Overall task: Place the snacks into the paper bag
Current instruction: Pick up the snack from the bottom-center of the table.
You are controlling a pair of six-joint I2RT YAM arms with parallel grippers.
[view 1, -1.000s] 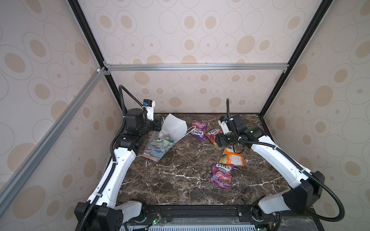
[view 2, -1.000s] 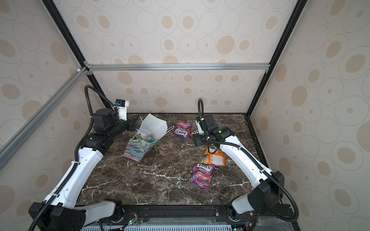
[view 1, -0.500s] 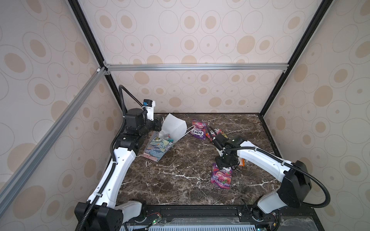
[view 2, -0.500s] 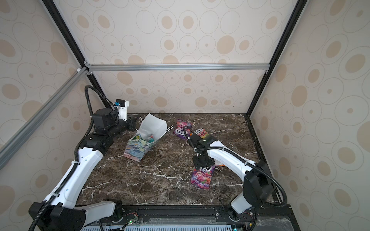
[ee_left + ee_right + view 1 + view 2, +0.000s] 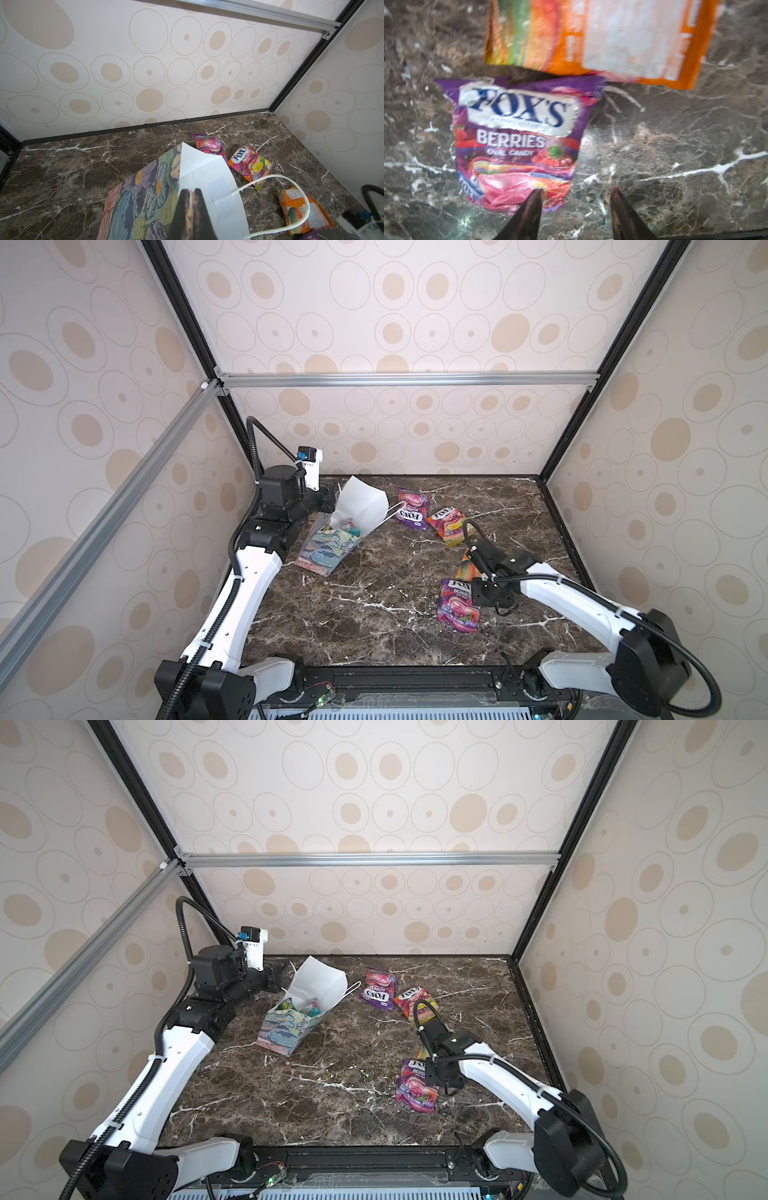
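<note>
my right gripper (image 5: pixel 575 193), jaws apart, hovers at the front berries pouch (image 5: pixel 517 141) corner; pouch runs 12-to-6 in both top views, paper bag (image 5: pixel 357 506) off at 10 o'clock, left gripper (image 5: pixel 192 192) clamped on its rim.

The right gripper (image 5: pixel 576 190) left the Fruits pouch (image 5: pixel 446 522) at 1 o'clock on the table (image 5: pixel 374 635). It swung toward 6 o'clock, past the orange pouch (image 5: pixel 464 570), and came to hang over the edge of the near Berries pouch (image 5: pixel 456 605) at 4 o'clock. The Fruits pouch, partly hidden before, lay in full view, while the wrist now covered part of the orange pouch.
</note>
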